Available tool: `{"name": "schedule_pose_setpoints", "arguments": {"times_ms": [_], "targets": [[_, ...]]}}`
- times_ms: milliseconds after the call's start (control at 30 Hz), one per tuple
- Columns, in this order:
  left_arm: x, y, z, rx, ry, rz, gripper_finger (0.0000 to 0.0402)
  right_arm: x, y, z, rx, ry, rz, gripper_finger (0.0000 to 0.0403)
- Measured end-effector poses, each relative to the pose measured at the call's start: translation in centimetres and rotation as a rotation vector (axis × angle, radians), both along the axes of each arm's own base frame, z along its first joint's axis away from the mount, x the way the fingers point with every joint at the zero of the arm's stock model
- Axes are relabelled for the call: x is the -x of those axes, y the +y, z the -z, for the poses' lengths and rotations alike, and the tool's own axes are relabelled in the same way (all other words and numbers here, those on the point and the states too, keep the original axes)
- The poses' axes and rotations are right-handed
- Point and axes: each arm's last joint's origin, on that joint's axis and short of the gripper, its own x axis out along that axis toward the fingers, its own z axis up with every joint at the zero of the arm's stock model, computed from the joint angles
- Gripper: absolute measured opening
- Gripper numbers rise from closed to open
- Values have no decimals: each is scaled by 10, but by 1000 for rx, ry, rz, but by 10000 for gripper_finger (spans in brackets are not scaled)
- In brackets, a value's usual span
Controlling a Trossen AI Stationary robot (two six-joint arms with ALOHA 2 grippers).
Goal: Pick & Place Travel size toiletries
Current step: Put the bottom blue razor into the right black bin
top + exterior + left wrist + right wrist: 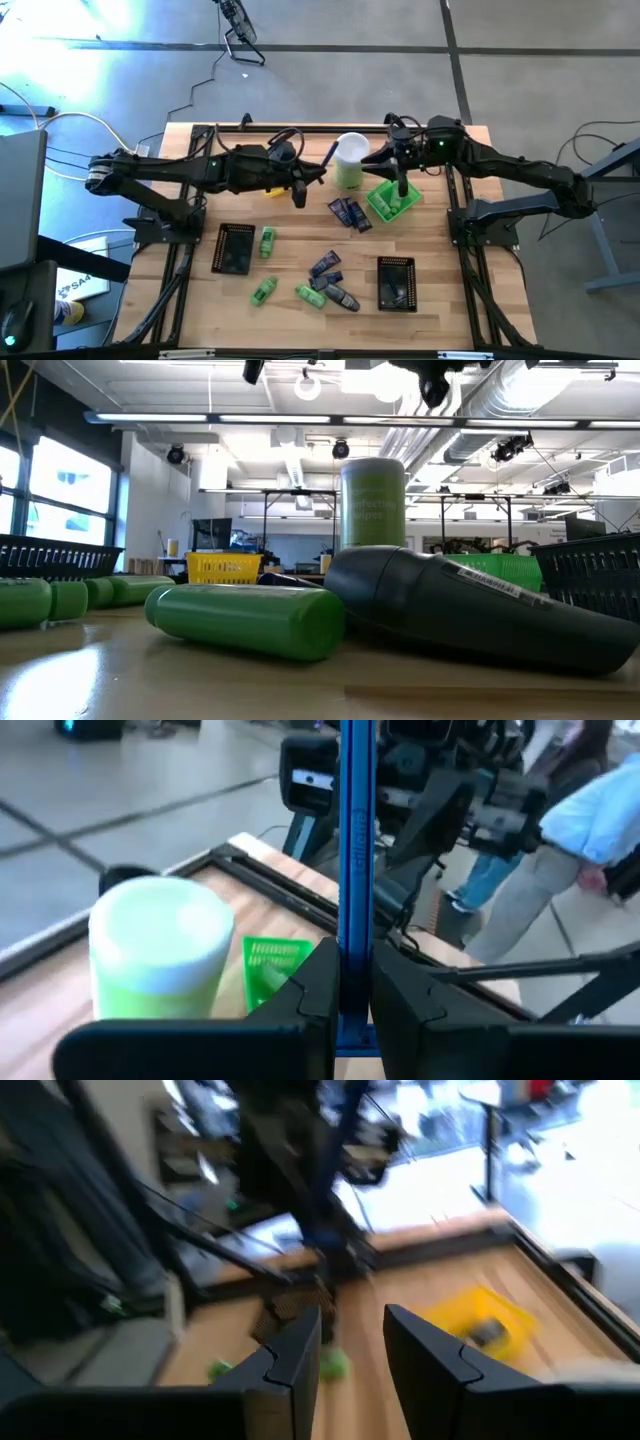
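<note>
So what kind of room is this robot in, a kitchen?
No, probably a workshop or lab: bare ceiling pipes, metal-frame workbenches behind, and a wooden table with two dark robot arms bolted on.

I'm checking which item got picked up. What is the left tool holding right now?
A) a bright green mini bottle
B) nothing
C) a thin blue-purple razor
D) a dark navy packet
C: in the left wrist view the left tool is shut on the thin razor, whose handle stands up between its fingers, beside the pale-green canister.
</note>
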Motion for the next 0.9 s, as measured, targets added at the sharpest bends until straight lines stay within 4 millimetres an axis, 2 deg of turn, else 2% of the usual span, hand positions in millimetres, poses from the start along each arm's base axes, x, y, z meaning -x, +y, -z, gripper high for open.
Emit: {"name": "schedule_pose_setpoints", "arguments": {"times_ms": [133,333,667,767,900], "targets": [[-1,-2,-3,-76,-13,60,35,-2,4,-11,7,-110,-49,105],[-2,-4,-8,-148,-46,139,35,-8,16,-22,-23,-231,-12,113],[-2,-6,-9,-202,-58,200,35,-49,43,-7,-40,-279,12,217],[-2,-6,-9,-201,-52,201,35,-59,46,-3,-39,-313,-2,227],[-2,-6,-9,-200,-51,200,35,-68,47,3,-40,-321,-8,220]]}}
